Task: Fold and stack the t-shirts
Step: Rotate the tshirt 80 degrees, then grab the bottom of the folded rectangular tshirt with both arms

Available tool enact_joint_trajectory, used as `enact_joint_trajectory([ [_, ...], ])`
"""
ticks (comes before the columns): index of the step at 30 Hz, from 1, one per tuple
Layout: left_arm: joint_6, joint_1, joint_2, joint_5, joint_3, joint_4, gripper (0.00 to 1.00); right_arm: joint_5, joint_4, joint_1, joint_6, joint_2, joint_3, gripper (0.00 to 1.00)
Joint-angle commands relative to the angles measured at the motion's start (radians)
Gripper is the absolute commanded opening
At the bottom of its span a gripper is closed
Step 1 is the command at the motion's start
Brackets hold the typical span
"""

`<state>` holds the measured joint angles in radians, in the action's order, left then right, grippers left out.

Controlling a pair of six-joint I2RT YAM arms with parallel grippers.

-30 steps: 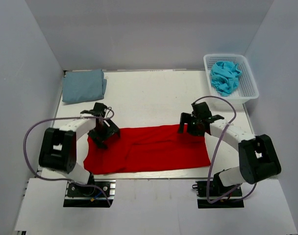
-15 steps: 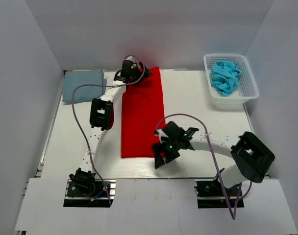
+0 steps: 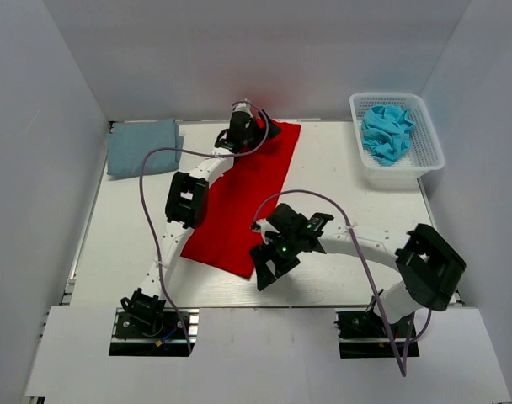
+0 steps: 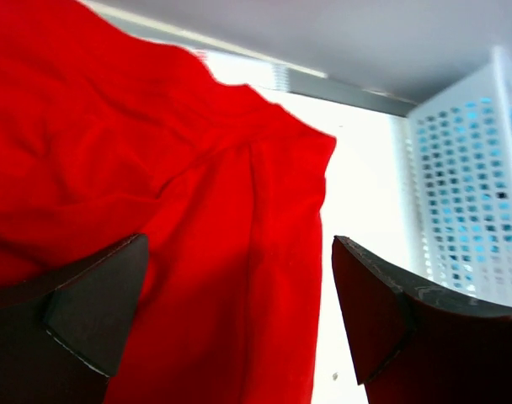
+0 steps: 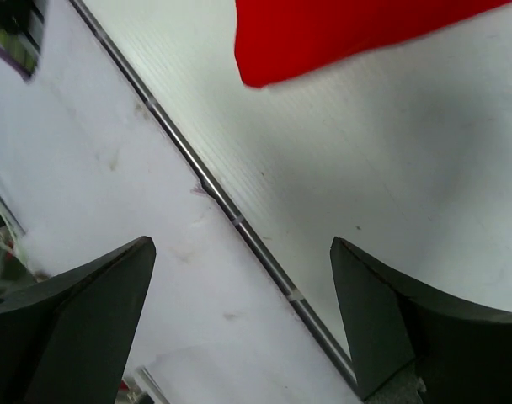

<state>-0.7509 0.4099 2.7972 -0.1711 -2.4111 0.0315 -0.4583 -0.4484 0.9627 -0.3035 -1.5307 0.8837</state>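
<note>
The bright red t-shirt (image 3: 239, 198) lies folded as a long strip, slanting from the back middle of the table to the front left. My left gripper (image 3: 267, 130) is open over its far end. In the left wrist view the red cloth (image 4: 180, 194) fills the space between the spread fingers of the left gripper (image 4: 239, 324). My right gripper (image 3: 266, 265) is open and empty just right of the strip's near end. Its wrist view shows the gripper (image 5: 243, 324) over the table's front edge, with a red corner (image 5: 323, 34) above. The grey-blue t-shirt (image 3: 142, 145) lies folded at the back left. The turquoise t-shirt (image 3: 386, 130) is crumpled in the basket.
The white mesh basket (image 3: 433, 158) stands at the back right and shows in the left wrist view (image 4: 466, 177). A metal strip (image 5: 239, 219) marks the table's front edge. White walls enclose the table on three sides.
The red t-shirt went from lying across the front, to a straight strip front to back, to a slanted one. Its far end moved right with my left gripper. My right gripper shifted slightly left.
</note>
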Motion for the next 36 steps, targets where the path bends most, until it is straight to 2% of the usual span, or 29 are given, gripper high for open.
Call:
enact_joint_trajectory([
  [1,0.045,-0.037,-0.138,0.087,0.016,-0.191,1.0,0.107,-0.036,-0.002,-0.121,0.092,0.049,0.9],
  [4,0.103,-0.06,-0.348,0.038,0.104,-0.251,1.0,0.233,-0.007,0.002,-0.229,0.124,0.051,0.9],
  [5,0.163,-0.06,-0.41,0.038,0.133,-0.289,1.0,0.243,0.008,0.005,-0.259,0.124,0.049,0.9],
  [6,0.204,-0.06,-0.542,0.062,0.221,-0.364,1.0,0.269,0.016,0.008,-0.301,0.113,0.063,0.9],
  [8,0.267,-0.06,-0.686,0.12,0.352,-0.427,1.0,0.306,-0.019,0.017,-0.347,0.075,0.095,0.9],
  [9,0.268,-0.06,-0.755,0.19,0.497,-0.486,1.0,0.319,-0.029,0.021,-0.356,0.063,0.106,0.9],
  [10,0.257,-0.06,-0.822,0.238,0.574,-0.51,1.0,0.332,-0.039,0.025,-0.364,0.04,0.115,0.9],
  [11,0.257,-0.071,-0.954,0.281,0.648,-0.528,1.0,0.339,-0.059,0.036,-0.387,0.017,0.132,0.9],
  [12,0.224,-0.071,-1.014,0.397,0.77,-0.562,1.0,0.337,-0.058,0.042,-0.407,0.0,0.135,0.9],
  [13,0.188,-0.083,-1.068,0.442,0.832,-0.659,1.0,0.34,-0.053,0.054,-0.422,-0.006,0.142,0.9],
  [14,0.174,-0.083,-1.178,0.461,0.901,-0.683,1.0,0.339,-0.044,0.063,-0.442,-0.025,0.15,0.9],
  [15,0.127,-0.109,-1.233,0.472,1.049,-0.7,1.0,0.34,-0.05,0.061,-0.457,-0.055,0.159,0.9],
  [17,0.102,-0.129,-1.336,0.472,1.2,-0.7,1.0,0.363,-0.053,0.073,-0.489,-0.072,0.187,0.9],
  [18,0.023,-0.15,-1.378,0.472,1.313,-0.7,1.0,0.362,-0.053,0.077,-0.505,-0.1,0.192,0.9],
  [19,-0.002,-0.164,-1.437,0.461,1.364,-0.726,1.0,0.365,-0.05,0.079,-0.555,-0.109,0.192,0.9],
  [22,-0.128,-0.22,-1.472,0.55,1.492,-0.766,1.0,0.372,-0.044,0.079,-0.62,-0.146,0.202,0.9],
  [25,-0.157,-0.259,-1.495,0.469,1.56,-0.725,1.0,0.392,-0.026,0.079,-0.661,-0.163,0.204,0.89],
  [28,-0.177,-0.298,-1.524,0.404,1.696,-0.641,1.0,0.398,-0.049,0.074,-0.683,-0.178,0.219,0.89],
  [29,-0.177,-0.298,-1.524,0.337,1.752,-0.561,1.0,0.399,-0.039,0.073,-0.687,-0.178,0.218,0.89],
  [32,-0.166,-0.309,-1.533,0.243,1.82,-0.486,0.93,0.382,-0.035,0.074,-0.694,-0.215,0.236,0.88],
  [35,-0.166,-0.309,-1.544,0.219,1.891,-0.457,0.81,0.365,-0.044,0.077,-0.692,-0.255,0.271,0.84],
  [36,-0.166,-0.309,-1.544,0.202,1.911,-0.428,0.73,0.347,-0.039,0.079,-0.695,-0.269,0.274,0.83],
])
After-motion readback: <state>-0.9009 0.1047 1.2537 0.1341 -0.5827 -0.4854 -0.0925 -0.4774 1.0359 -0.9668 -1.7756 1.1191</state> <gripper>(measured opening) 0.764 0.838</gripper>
